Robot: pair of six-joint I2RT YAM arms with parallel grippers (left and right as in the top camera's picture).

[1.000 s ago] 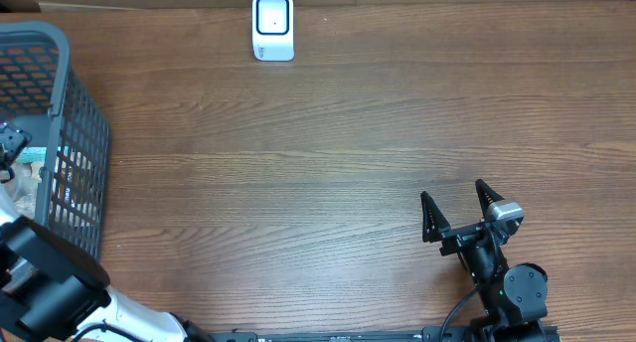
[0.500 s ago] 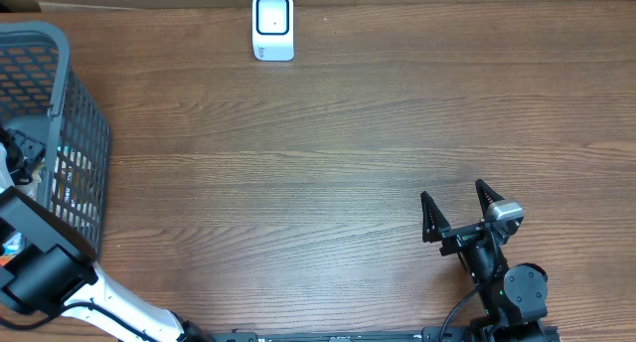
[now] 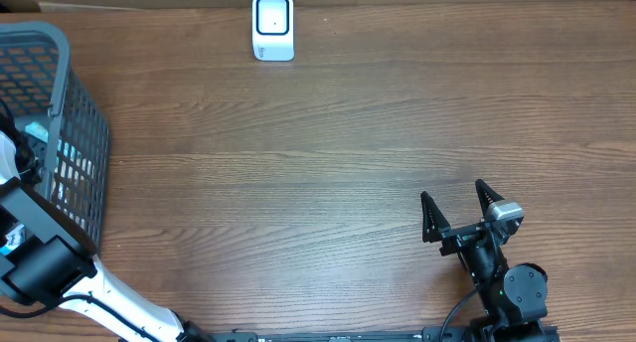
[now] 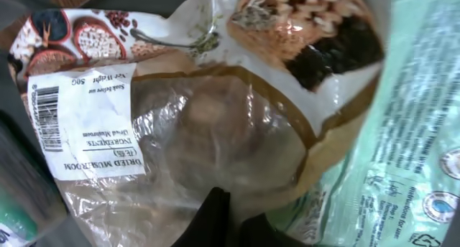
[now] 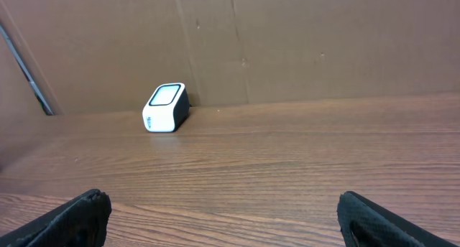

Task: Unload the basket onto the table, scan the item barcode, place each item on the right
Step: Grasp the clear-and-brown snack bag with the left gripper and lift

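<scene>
Down in the grey basket (image 3: 84,113), the left pincer (image 4: 233,217) has its jaws drawn fully together, the dark tips meeting against the clear lower film of a dried mushroom bag (image 4: 208,132); whether any film is nipped between them cannot be told. Just ahead of the tips in the wrist view, the bag's see-through window shows brown contents, and beyond that its printed top carries pictures of grains and beans. Ahead and to the left of the tips, a white label (image 4: 93,114) sits on the bag, its print upside down in this view, with the barcode (image 4: 45,118) at the label's far left edge, facing the camera. To the right of the pincer lies a pale green packet (image 4: 410,132), touching the bag, whose edge overlaps it. From overhead, the left arm (image 3: 40,267) reaches over the basket's rim at the left side of the wooden table (image 3: 298,183). Well apart to the right, near the front edge, the right pincer (image 3: 452,195) stands with its jaws spread wide and nothing between them. Far ahead of it and to its left, a white scanner (image 3: 272,26) sits at the table's back edge, against a cardboard wall (image 5: 287,39), well apart from both pincers and the basket
</scene>
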